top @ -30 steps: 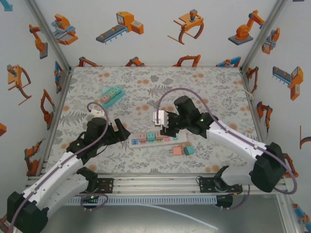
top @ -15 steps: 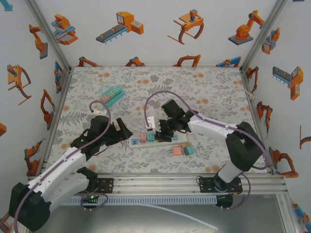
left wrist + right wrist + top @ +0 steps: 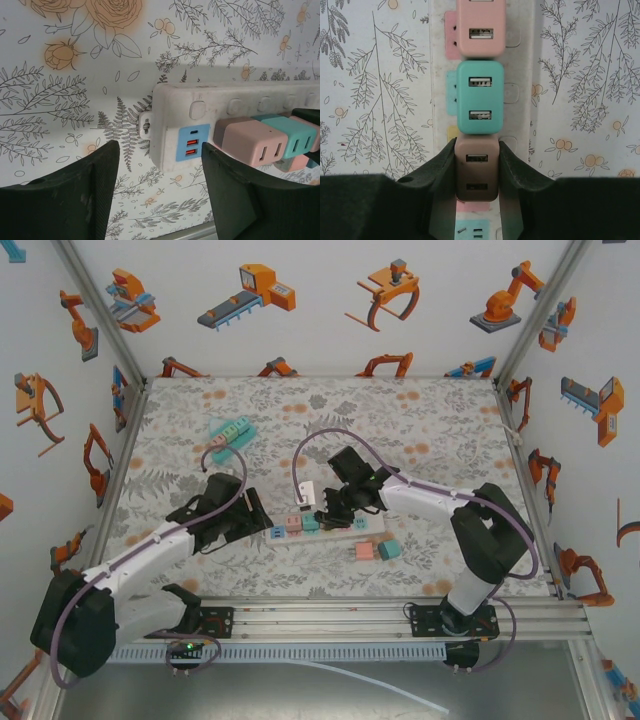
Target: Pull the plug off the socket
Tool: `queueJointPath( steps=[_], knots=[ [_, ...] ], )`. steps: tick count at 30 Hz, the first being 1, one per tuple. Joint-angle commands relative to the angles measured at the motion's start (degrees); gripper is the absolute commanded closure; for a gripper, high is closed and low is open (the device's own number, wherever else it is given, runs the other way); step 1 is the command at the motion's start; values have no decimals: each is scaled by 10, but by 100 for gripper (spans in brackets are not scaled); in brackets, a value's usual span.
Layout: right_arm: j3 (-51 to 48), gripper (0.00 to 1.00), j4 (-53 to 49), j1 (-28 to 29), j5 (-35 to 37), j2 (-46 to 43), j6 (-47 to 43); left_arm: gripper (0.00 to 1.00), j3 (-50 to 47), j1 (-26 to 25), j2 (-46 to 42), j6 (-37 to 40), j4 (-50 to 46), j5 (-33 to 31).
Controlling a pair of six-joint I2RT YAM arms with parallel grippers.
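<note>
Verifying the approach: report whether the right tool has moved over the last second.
Yes. Measured against the power strip, the right tool has come down towards it, and it is now shut on the brown plug.

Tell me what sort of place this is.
Probably a robot test cell in a lab: walls papered with robot cartoons, a metal frame around a flowered table, and a power strip lying on it.
</note>
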Motion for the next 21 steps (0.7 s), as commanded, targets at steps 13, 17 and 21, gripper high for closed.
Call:
queueJointPath(
  steps=[13,17,21],
  knots=[
    [12,76,11,7,-11,1,13,51,53,-42,112,26,-24,-9],
    [11,76,10,7,-9,-1,15,57,58,-50,126,26,-32,-23],
    [11,76,11,7,-8,-1,18,58,64,-55,135,33,-47,-24]
  ],
)
